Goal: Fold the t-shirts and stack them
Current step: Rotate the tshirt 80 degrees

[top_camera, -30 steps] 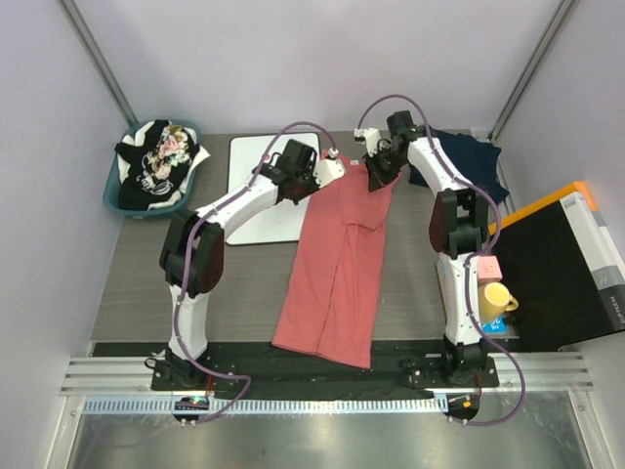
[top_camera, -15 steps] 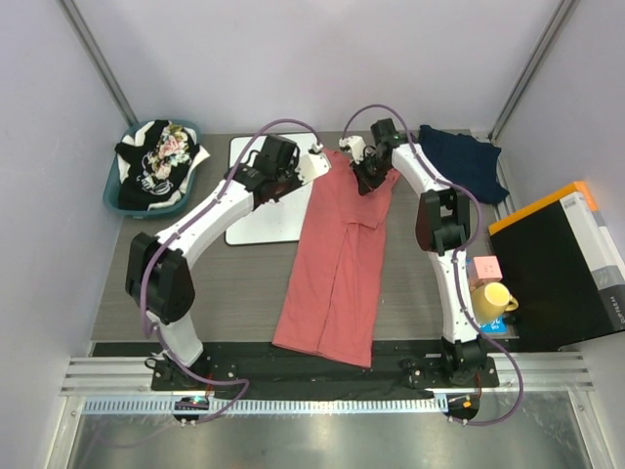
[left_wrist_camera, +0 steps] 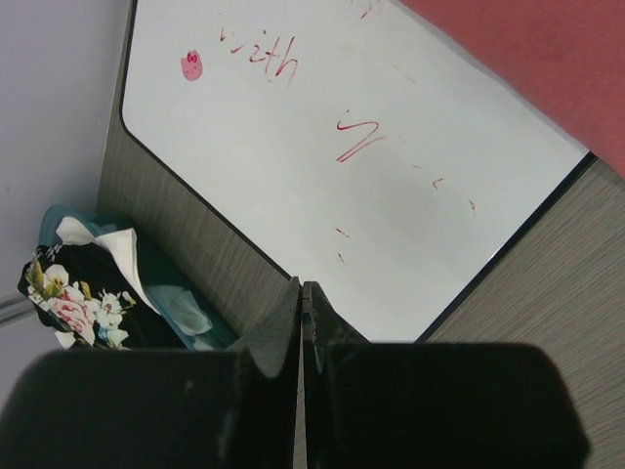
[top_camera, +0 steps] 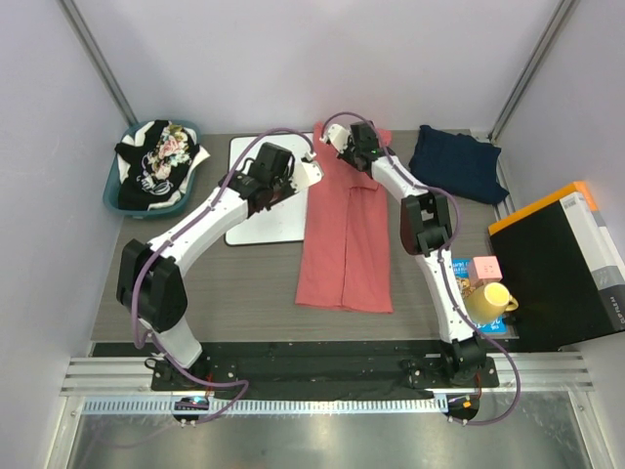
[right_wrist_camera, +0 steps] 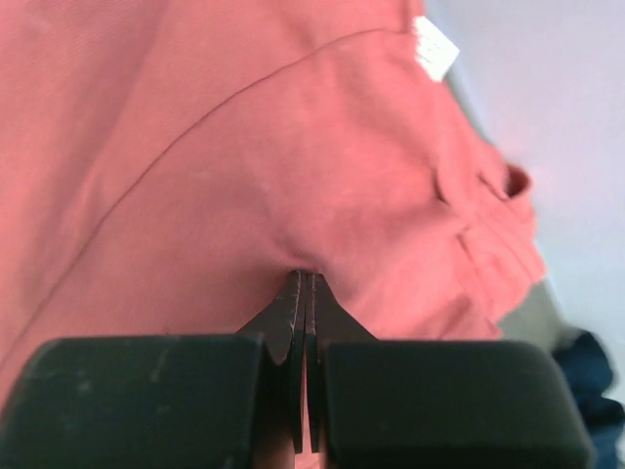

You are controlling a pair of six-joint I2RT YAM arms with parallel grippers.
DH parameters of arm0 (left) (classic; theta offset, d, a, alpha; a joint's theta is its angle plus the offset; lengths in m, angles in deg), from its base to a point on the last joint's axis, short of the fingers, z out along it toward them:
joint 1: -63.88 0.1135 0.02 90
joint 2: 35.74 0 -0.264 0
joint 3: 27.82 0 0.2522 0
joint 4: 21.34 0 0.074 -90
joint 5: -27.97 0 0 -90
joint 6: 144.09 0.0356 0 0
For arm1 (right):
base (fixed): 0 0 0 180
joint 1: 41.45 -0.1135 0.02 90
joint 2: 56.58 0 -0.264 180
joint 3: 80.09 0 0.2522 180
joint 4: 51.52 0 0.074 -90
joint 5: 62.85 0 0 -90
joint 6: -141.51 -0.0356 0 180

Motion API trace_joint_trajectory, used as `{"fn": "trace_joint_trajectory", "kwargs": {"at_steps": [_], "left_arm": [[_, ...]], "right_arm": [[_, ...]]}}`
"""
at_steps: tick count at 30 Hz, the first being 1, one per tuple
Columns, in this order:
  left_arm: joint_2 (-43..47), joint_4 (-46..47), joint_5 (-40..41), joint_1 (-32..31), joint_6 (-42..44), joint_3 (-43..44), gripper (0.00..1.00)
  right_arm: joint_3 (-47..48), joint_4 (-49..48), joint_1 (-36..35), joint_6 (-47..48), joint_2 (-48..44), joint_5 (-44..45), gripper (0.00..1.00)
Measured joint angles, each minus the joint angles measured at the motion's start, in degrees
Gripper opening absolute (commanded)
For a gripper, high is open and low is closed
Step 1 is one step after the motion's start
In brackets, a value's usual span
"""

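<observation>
Grey wood-grain bench [top_camera: 195, 283] carries the salmon t-shirt [top_camera: 347, 234] as a long folded strip down its middle, from 12 towards 6 o'clock. The white board [top_camera: 256, 210] lies against the strip's 9 o'clock side, the navy t-shirt [top_camera: 459, 164] sits folded at 2 o'clock, and the basket [top_camera: 112, 200] of black and floral t-shirts [top_camera: 161, 156] is at 10 o'clock. At the strip's 12 o'clock end the right hand [right_wrist_camera: 305, 276] is closed, pinching a pucker of salmon cloth, while the left hand [left_wrist_camera: 301, 285] is closed on nothing above the white board.
</observation>
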Motion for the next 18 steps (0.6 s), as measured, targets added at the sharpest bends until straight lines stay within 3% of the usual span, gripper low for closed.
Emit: {"fn": "trace_joint_trajectory", "kwargs": {"at_steps": [2, 4, 5, 7, 9, 12, 15, 16, 18], "left_arm": [[0.1, 0.1, 0.2, 0.0, -0.2, -0.2, 0.00], [0.7, 0.3, 0.2, 0.0, -0.4, -1.2, 0.00], [1.1, 0.4, 0.2, 0.0, -0.4, -1.7, 0.00], [2.3, 0.6, 0.2, 0.0, -0.4, -3.4, 0.03], [4.0, 0.7, 0.0, 0.0, -0.4, -5.5, 0.15], [6.6, 0.7, -0.7, -0.1, -0.5, -8.4, 0.20], [9.7, 0.9, -2.4, -0.3, -0.1, -11.4, 0.47], [10.9, 1.0, -3.3, -0.4, 0.2, -12.7, 0.68], [13.9, 1.7, -5.9, -0.7, 1.3, -16.2, 0.87]], "right_arm": [[-0.2, -5.2, -0.6, 0.2, 1.2, 3.8, 0.02], [-1.7, -9.7, -1.0, -0.3, 1.4, 7.2, 0.20], [-3.1, -12.1, -1.0, -1.0, 1.0, 8.7, 0.36], [-8.1, -15.8, -1.0, -2.6, -1.4, 11.0, 0.45], [-14.8, -17.0, -0.9, -3.7, -5.9, 11.8, 0.58], [-25.2, -15.9, -0.8, -5.7, -16.5, 11.3, 0.71], [-32.5, -12.7, -0.7, -5.7, -29.6, 9.3, 0.81], [-35.6, -12.7, -0.8, -5.0, -34.9, 8.0, 0.85], [-42.6, -11.0, -1.0, -2.0, -45.8, 5.0, 0.86]]}}
